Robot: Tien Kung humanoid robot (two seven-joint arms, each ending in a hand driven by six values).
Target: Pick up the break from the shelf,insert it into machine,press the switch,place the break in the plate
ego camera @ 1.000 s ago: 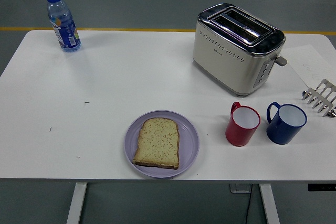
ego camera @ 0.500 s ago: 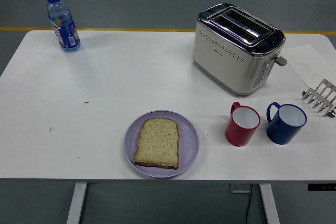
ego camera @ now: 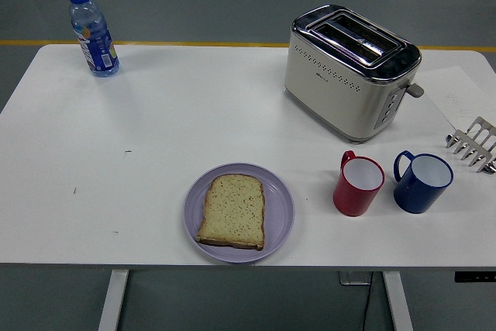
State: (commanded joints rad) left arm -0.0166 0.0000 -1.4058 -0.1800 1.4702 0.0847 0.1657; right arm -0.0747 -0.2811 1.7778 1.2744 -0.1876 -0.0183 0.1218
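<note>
A slice of bread (ego camera: 232, 210) lies flat on a lilac plate (ego camera: 282, 215) near the table's front edge, a little left of centre. The cream and chrome toaster (ego camera: 349, 71) stands at the back right with both slots empty and its lever (ego camera: 415, 89) on the right end. A metal toast rack (ego camera: 474, 143) shows at the right edge, cut off by the frame, with no bread in the part I see. Neither of my hands is in the picture.
A red mug (ego camera: 357, 184) and a blue mug (ego camera: 421, 181) stand side by side in front of the toaster. A water bottle (ego camera: 92, 32) with a blue cap stands at the back left. Cables lie on the floor beyond the table.
</note>
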